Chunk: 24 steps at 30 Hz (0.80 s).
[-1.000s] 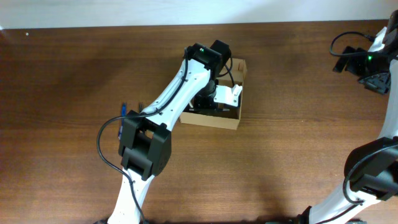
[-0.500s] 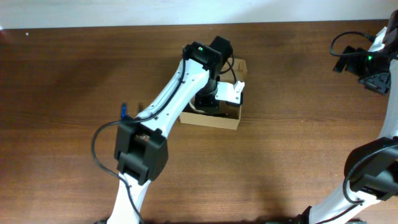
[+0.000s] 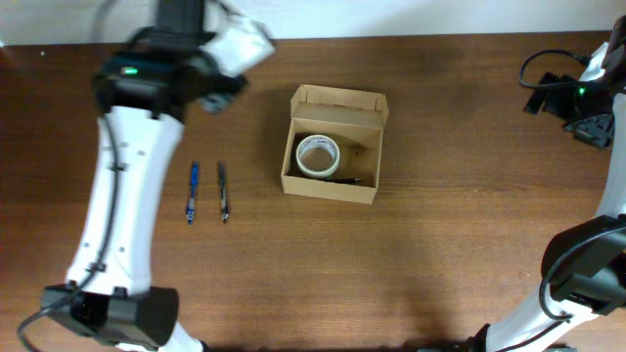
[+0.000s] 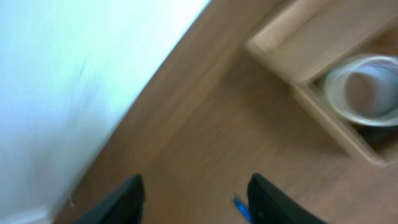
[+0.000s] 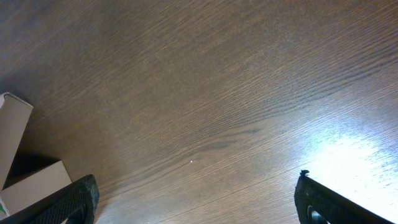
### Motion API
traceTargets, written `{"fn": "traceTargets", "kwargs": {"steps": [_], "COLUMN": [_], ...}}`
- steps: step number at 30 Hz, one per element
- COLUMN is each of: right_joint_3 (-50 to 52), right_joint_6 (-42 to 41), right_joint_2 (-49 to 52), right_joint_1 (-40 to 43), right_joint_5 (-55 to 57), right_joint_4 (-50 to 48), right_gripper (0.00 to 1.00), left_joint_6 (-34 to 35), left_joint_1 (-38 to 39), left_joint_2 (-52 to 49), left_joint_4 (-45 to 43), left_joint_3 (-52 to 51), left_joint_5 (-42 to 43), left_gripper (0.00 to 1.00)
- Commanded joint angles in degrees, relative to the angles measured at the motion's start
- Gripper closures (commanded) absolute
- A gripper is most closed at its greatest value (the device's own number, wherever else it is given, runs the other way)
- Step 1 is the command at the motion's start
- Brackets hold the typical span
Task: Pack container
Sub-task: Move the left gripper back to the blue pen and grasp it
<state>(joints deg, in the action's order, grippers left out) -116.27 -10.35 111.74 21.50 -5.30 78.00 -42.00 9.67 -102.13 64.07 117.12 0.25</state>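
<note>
1. Left gripper (image 4: 196, 202): we find its two dark fingers (image 4: 129, 200) parted, with nothing between them and nothing touched. It hangs over the table (image 3: 411, 274) near the far left edge, well apart from the container.
2. Right gripper (image 5: 199, 205): spread wide and empty, above wood grain at the table's far right.
3. Container (image 3: 328, 189): a tan cardboard box at mid-table, with its flap lid folded back and its interior exposed.
4. Tape roll (image 3: 318, 154): pale, lying flat inside the container, toward its left wall.
5. Blue pen (image 3: 192, 192) and dark pen (image 3: 223, 191): we list them side by side on the table, left of the container and not touching it.
</note>
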Motion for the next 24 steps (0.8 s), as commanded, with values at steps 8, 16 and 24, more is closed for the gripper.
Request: {"fn": "traceTargets", "kwargs": {"steps": [8,16,24], "right_joint_3": [0.02,0.02,0.02], "right_joint_6": [-0.26,-0.26,-0.26], "right_joint_2": [-0.35,-0.35,-0.35], "right_joint_1": [-0.09,-0.09,-0.09], "right_joint_5": [-0.28,-0.28,-0.28], "right_joint_4": [0.00,0.00,0.00], "right_gripper": [0.01,0.01,0.01], "left_joint_6": [24.63,34.86,27.96], "left_joint_1": [-13.49,-13.75,-13.88], "left_joint_2": [-6.32,-12.41,-12.59], "left_joint_4": [-6.86,-4.48,-4.55], "left_joint_3": [-21.73,-25.97,-31.76], "left_joint_5": [1.42,-1.73,-2.21], "left_gripper": [0.36,0.43,0.48]}}
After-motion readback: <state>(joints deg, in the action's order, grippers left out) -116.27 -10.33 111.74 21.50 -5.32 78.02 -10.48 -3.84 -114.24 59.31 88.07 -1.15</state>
